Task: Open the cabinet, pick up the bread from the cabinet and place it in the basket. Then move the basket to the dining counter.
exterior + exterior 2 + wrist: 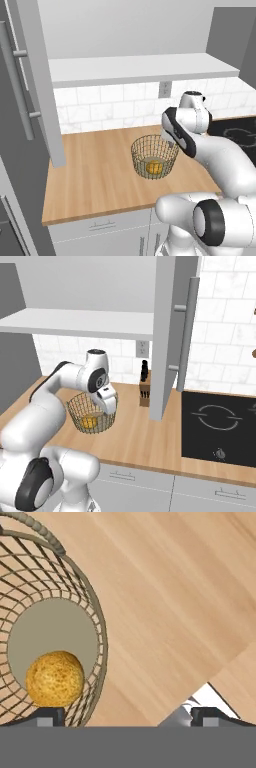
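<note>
The round wire-mesh basket [154, 155] [92, 413] [60, 612] stands on the wooden counter. A golden-brown bread [154, 167] [90, 421] [55, 678] roll lies on its flat base. My gripper [170, 143] [110, 404] [129, 717] hangs open just over the basket's rim on the side towards the cooktop. One fingertip is over the inside and the other over the counter outside, with the mesh wall between them. The cabinet [135, 67] [75, 321] stands open, its doors [30, 75] [167, 331] swung out and its pale shelf bare.
A black cooktop [220, 426] [235, 130] sits in the counter beyond the basket. A dark knife block [144, 388] stands against the tiled wall near the open door. Grey drawers [100, 225] run below the counter's front edge.
</note>
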